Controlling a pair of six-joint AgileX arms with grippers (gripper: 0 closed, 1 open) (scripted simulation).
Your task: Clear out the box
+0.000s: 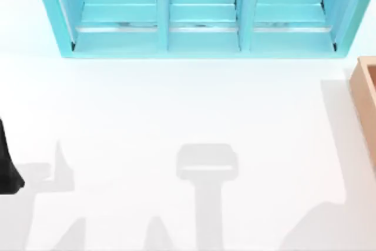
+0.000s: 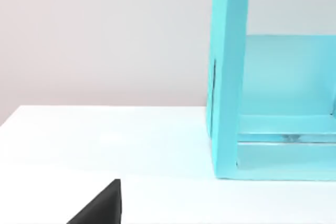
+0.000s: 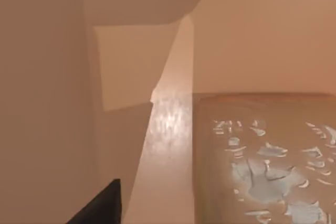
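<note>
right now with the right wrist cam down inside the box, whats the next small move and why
Probably ease the right arm lower toward the tan item with pale flecks lying inside the box, since the right wrist view looks past the box walls onto it. The left arm sits parked at the table's left edge.

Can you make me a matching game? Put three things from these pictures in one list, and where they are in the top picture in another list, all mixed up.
Things:
1. shelf unit
2. box
3. left arm

Places in the top view:
A. right edge of the table
B. left edge
C. along the top

Pairs: 1-C, 2-A, 3-B
</note>
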